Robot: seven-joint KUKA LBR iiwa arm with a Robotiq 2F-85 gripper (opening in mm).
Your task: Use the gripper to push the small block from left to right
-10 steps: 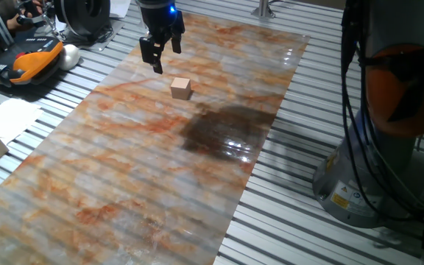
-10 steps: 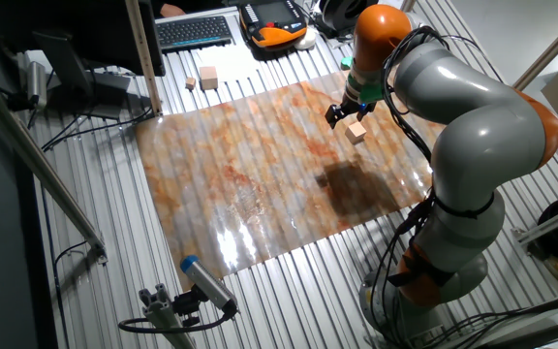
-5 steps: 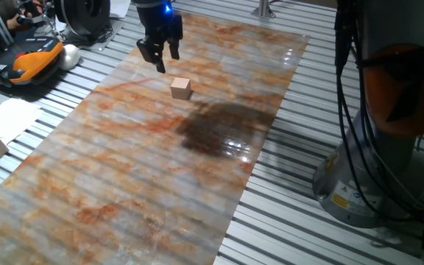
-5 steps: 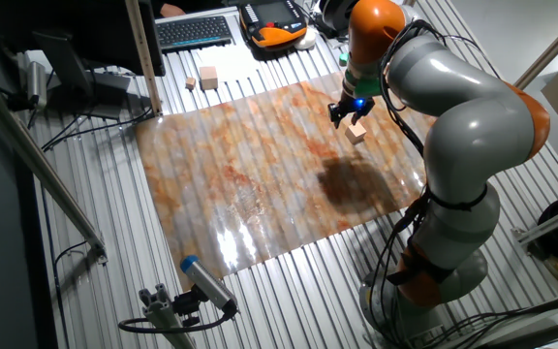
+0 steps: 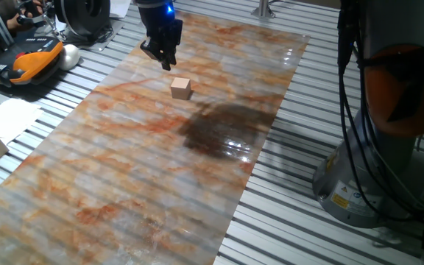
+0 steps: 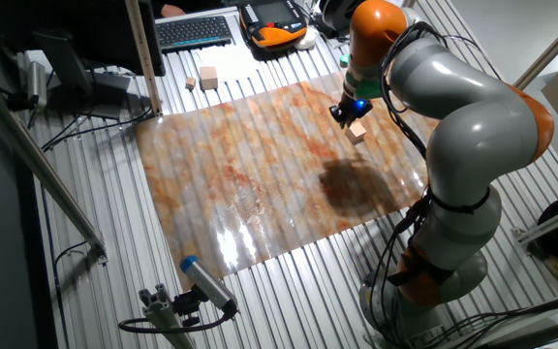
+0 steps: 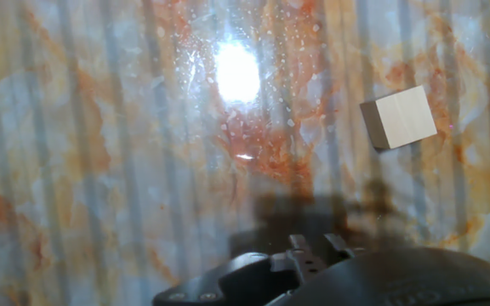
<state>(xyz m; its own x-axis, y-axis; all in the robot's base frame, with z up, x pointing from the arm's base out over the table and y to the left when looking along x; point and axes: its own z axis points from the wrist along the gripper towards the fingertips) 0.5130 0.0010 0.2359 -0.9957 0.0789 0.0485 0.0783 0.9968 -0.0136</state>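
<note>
End effector (image 5: 165, 57) is seen hovering at upper left of the frame, fingers drawn narrow with nothing held. Small block (image 5: 181, 88) is sat on the marbled tabletop (image 5: 160, 177), just below-right of it, apart; in hand view it's at upper right (image 7: 398, 117).
</note>
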